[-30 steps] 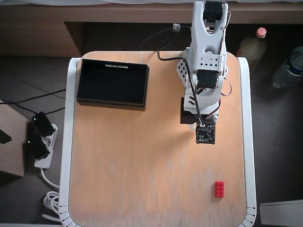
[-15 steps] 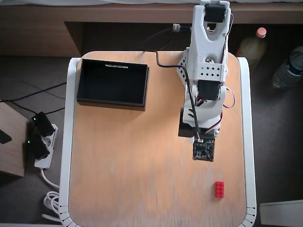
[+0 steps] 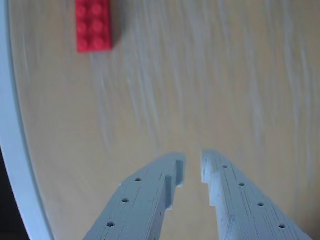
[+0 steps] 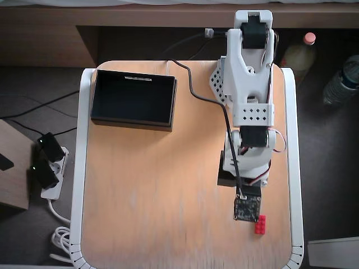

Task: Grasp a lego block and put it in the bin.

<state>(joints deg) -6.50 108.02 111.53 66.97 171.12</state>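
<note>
- Gripper [image 3: 189, 165] seen at bottom centre of wrist view: two pale grey perforated fingers [image 3: 150, 200], tips close with only a narrow slit of tabletop between them, nothing held.
- Fingers hung above bare wood; contact with the surface not determinable from either view.
- Lego block [image 3: 93, 25] found at upper left of wrist view, red, studs up, long axis running up-down in frame, top end cut by frame edge. Lay flat on table [image 3: 200, 90], well apart from the fingertips and off to their left.
- White table rim [image 3: 15, 150] curved down left side of wrist view, just beside the block.
- In overhead view, arm [image 4: 249, 101] stretched from upper right of frame down toward lower right; small dark circuit board [image 4: 247, 209] at its far end.
- Block [image 4: 261, 225] partly visible at lower right of overhead view, just below and right of the board, partly covered by it, near the table's right edge.
- Bin [image 4: 133, 100] noted at upper left of table in overhead view, black, low-walled, nothing visible inside, well apart from block and arm.
- Black cable [image 4: 216, 103] ran from the table's top edge along the arm to the board.
- Off-table in overhead view: power strip [image 4: 47, 168] at left on the floor, bottles [image 4: 297, 53] at upper right.
</note>
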